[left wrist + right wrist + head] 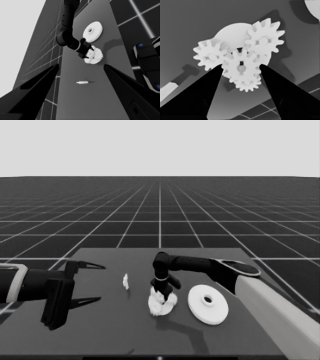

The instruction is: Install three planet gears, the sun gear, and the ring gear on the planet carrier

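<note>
The smaller round part (161,307) lies mid-table with toothed gears on it. In the right wrist view three planet gears (211,57) ring the middle of the smaller round part (232,32). The sun gear (241,68) is held just above the centre, not yet meshed among them. My right gripper (162,295) points straight down over this cluster, and its two fingertips press the sun gear's opposite sides. The larger round part (208,304) lies flat just right of the cluster, apart from it. My left gripper (102,283) waits open over the table's left end, holding nothing.
A thin white piece (126,281) lies left of the cluster, between the two grippers. The right arm's pale grey forearm (280,310) crosses the lower right corner. Dark machinery with blue lights (147,62) shows past the table's edge in the left wrist view.
</note>
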{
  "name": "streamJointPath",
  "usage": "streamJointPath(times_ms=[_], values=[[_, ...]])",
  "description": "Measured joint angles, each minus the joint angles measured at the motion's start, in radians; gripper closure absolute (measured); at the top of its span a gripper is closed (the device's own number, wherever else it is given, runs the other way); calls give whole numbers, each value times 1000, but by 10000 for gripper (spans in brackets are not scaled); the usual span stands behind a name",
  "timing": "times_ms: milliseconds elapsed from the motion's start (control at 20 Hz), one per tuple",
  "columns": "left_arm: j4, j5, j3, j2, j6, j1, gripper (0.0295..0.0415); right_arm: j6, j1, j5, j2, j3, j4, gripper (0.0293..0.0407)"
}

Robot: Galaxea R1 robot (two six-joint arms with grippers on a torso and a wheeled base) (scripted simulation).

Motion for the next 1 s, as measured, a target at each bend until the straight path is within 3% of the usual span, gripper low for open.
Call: streamJointPath(times_ms=[1000], values=[[0, 0, 0, 0, 0, 0, 326, 209, -1, 0, 0, 0, 0, 391]])
